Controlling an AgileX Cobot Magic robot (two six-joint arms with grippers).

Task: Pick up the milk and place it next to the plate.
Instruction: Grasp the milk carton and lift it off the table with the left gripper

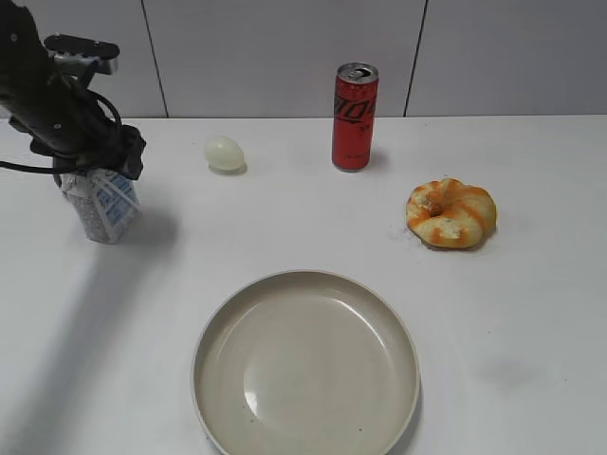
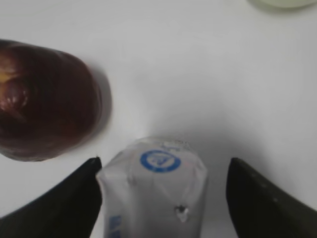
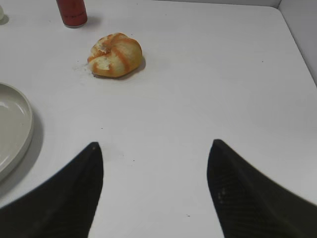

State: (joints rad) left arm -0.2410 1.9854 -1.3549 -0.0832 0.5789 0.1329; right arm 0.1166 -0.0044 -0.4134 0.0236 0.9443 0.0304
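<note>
At the far left of the white table, the small white milk carton with blue print (image 1: 102, 207) sits beneath the black left gripper (image 1: 95, 169), well apart from the wide, shallow beige-cream ceramic plate (image 1: 305, 365) at the near middle. From the left wrist, the carton (image 2: 154, 191) lies between the two dark fingers (image 2: 59, 203); one touches its left face while the other stands off to the right, so the jaws look wide and not yet closed on it. Its long axis runs roughly vertical, leaning slightly in the exterior view, gabled top upward toward the gripper. I judge it light, with thin, waxy paperboard walls that dent under pressure, so a gentle grip across the flat sides below the fold seems best. Over bare table, the right gripper (image 3: 156, 191) is spread wide and empty.
</note>
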